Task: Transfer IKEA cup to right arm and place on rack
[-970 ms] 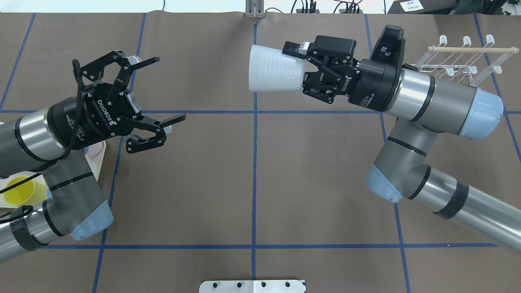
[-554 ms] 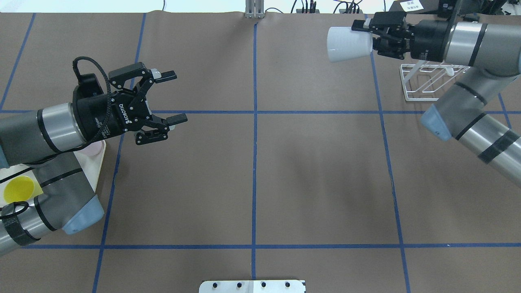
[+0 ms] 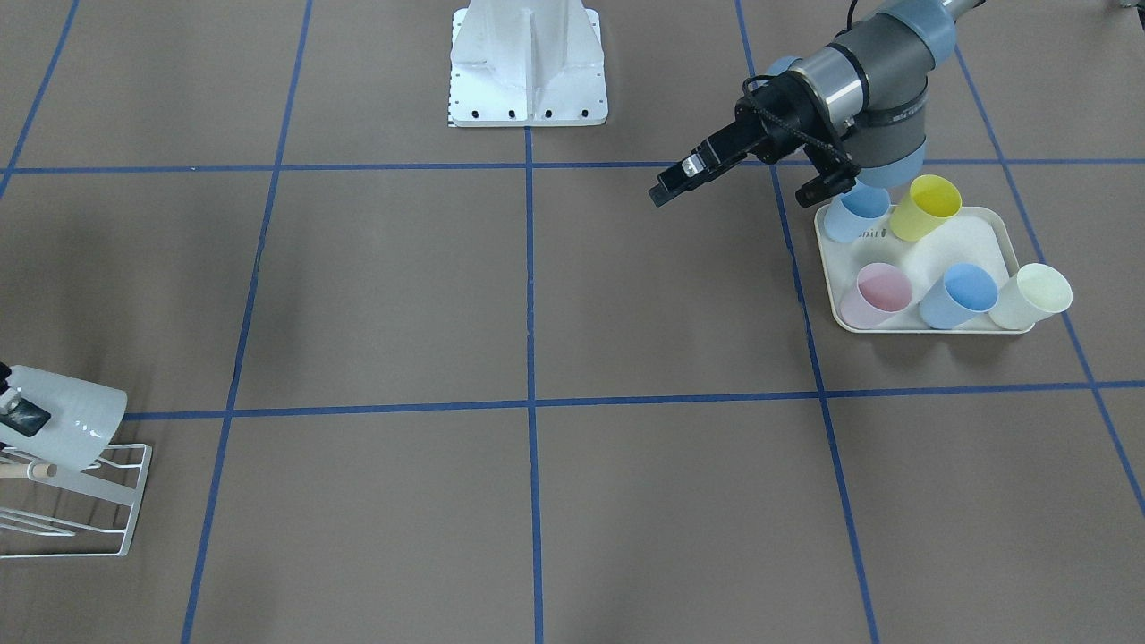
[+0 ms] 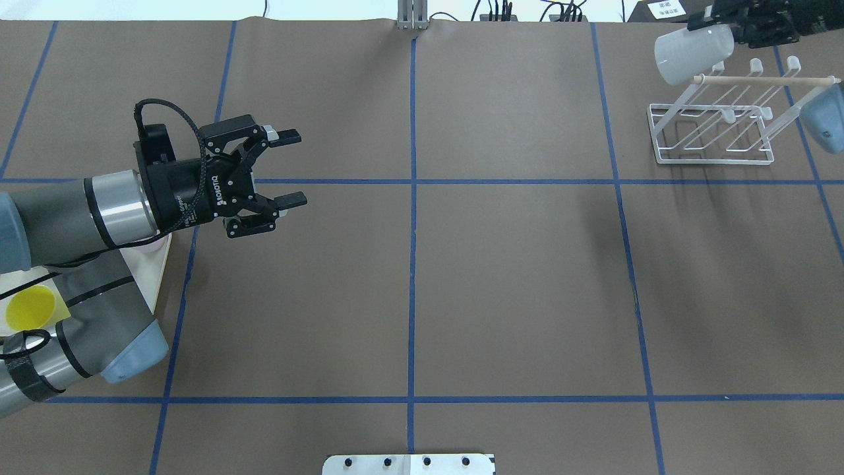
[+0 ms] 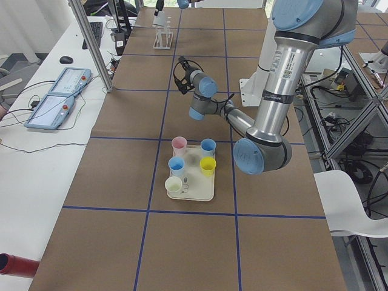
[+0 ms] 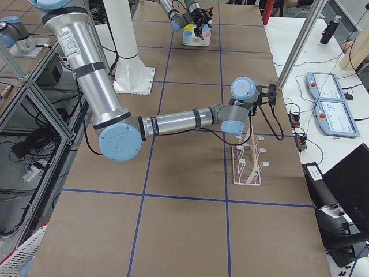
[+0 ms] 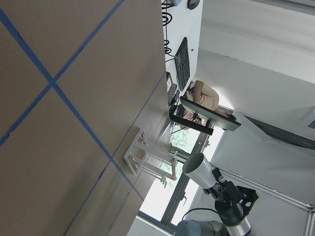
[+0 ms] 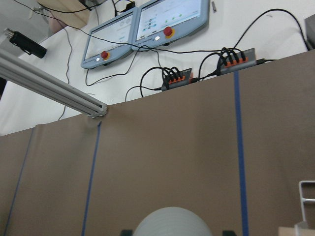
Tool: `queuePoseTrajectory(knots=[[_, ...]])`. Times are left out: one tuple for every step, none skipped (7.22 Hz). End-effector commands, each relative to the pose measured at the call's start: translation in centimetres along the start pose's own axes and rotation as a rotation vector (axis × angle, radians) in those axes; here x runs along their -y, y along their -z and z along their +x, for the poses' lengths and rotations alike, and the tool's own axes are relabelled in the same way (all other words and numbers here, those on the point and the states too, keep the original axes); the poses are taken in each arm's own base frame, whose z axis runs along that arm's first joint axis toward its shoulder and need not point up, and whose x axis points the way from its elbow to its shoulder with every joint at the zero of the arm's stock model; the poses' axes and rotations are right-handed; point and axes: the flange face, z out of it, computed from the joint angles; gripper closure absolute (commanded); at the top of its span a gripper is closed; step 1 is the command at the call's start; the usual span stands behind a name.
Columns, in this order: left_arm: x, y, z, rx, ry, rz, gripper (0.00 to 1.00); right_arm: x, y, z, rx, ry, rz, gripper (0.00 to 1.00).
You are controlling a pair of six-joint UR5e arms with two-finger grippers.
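**White IKEA cup** (image 4: 693, 54): held off the table at the 1 o'clock corner of the overhead view. It lay tilted on its side, mouth toward 8 o'clock. Its base end sat between the jaws of the right gripper (image 4: 722, 30), which came in from the cup's 2 o'clock side. In the right wrist view the cup's rounded wall showed between the two jaw tips.

**Right gripper**: jaws pinched on the cup near its base, one on each side.

**Rack** (image 4: 712, 125): white wire frame, standing on the table at 2 o'clock. Its pale wooden rod (image 4: 765, 79) ran across the top. The cup hung over the rod's 9 o'clock end. Whether cup and rod touched could not be told.

**Left gripper** (image 4: 297, 167): at 9 o'clock, above the table and well apart from the cup. Its jaws were spread and held nothing.

**Cream tray** (image 3: 962, 241): on the table beside the left arm. It carried two blue cups, a yellow cup (image 3: 926, 206), a pink cup (image 3: 875, 293) and a pale cream cup (image 3: 1033, 295).
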Motion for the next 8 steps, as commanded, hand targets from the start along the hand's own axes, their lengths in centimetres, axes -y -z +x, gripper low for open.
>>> queuePoseTrajectory(knots=[[0.1,0.0,-0.3,0.008,0.002,0.003,0.0,0.8,1.0,1.9,-0.07,-0.061,-0.007,0.92],[0.3,0.0,-0.6,0.012,0.003,0.007,0.0,0.8,1.1,2.2,-0.075,-0.038,-0.008,0.92],[0.6,-0.1,-0.8,0.017,0.004,0.013,0.0,0.1,1.2,3.9,-0.095,0.088,-0.025,0.92],[0.6,-0.1,-0.8,0.018,0.004,0.013,0.0,0.1,1.3,3.5,-0.116,0.105,-0.043,0.92],[0.6,0.0,-0.9,0.019,0.004,0.014,0.0,-0.1,1.9,2.8,-0.139,0.166,-0.062,0.92],[0.7,0.0,-0.9,0.021,0.004,0.016,0.0,-0.2,2.8,0.9,-0.177,0.225,-0.094,0.92],[0.8,-0.1,-1.1,0.023,0.006,0.018,0.0,-1.3,3.7,0.8,-0.245,0.303,-0.146,0.92],[0.8,-0.1,-1.1,0.023,0.005,0.018,0.0,-2.7,4.1,1.3,-0.319,0.371,-0.191,0.92]])
